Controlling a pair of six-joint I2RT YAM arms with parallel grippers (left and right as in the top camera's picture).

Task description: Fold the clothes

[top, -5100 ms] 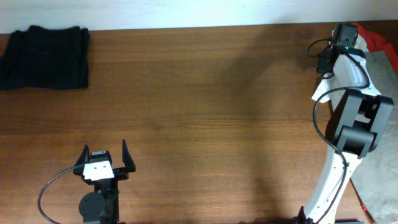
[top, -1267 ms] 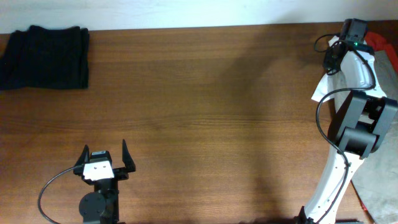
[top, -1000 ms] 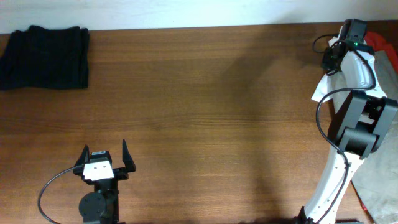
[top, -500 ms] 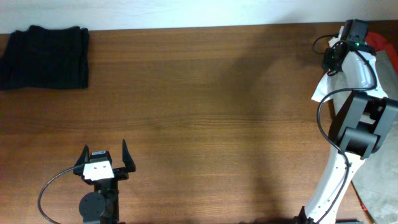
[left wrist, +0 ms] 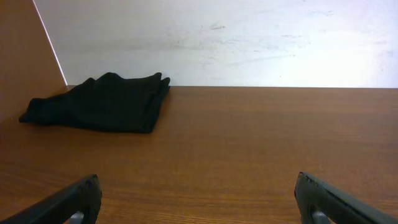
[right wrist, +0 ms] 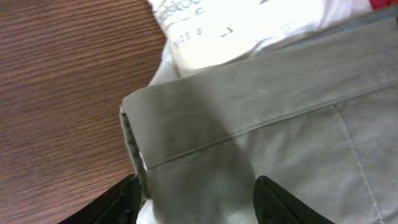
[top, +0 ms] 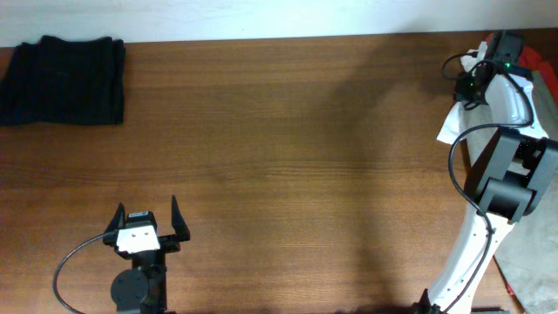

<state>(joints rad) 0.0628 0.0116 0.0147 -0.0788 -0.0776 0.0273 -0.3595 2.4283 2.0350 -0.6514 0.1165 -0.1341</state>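
right arm (top: pixel 504 91) shifted right | right gripper (right wrist: pixel 198 185) spread above khaki trousers (right wrist: pixel 267 118), nothing grasped | left gripper (top: pixel 146 209) spread, idle | black garment (top: pixel 63 80) folded far left; rest unfolded

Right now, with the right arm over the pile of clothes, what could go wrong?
1. The jaws stand open just above the khaki hem, and white cloth shows right at that edge; a pinch there may take both layers and drag the white one along.
2. All this lies by the right edge of the table, so a hard pull might slide the red piece off.
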